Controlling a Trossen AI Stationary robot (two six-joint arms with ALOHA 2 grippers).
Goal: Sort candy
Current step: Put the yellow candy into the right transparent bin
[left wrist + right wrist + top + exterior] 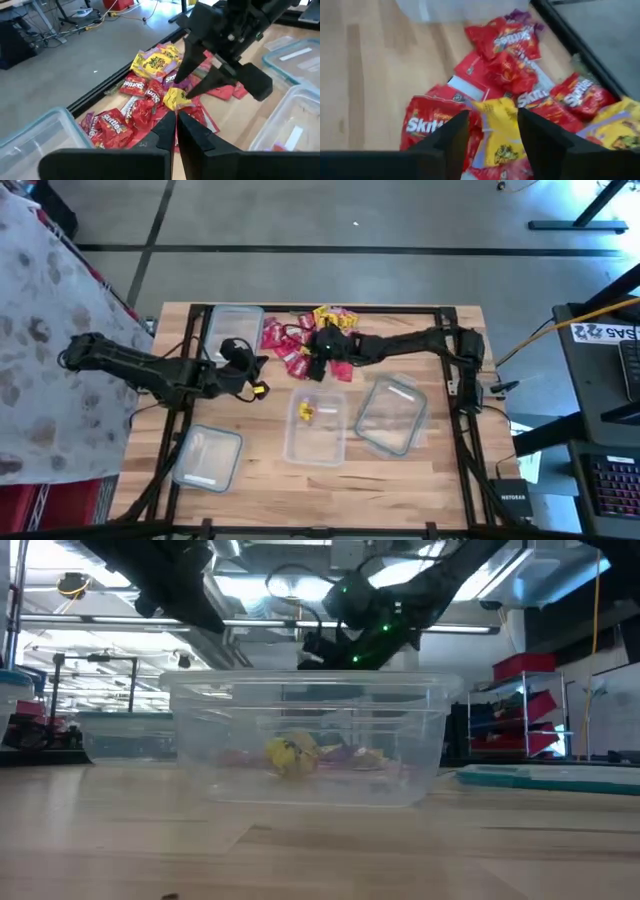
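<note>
The candy (305,345) lies in a pile of red and yellow packets on the table's far middle, also seen in the left wrist view (135,107). My right gripper (492,132) is open and points down over the pile. Its fingers stand on either side of a yellow packet (495,127), which also shows in the left wrist view (175,97). My left gripper (175,125) is shut and empty. It hovers left of the pile (250,375), pointing at it. One yellow candy (306,412) lies in the middle clear tub (315,435). My right gripper comes down from above with one finger (447,137) on each side of the yellow packet's middle (492,117). The packet lies flat on the pile. I cannot tell whether the fingertips touch it.
Several clear tubs stand around: one at the far left (232,325) next to the pile, one at the near left (208,458), and the middle one (310,740). A flat lid lies to the right (392,415). Bare wood lies toward the near edge.
</note>
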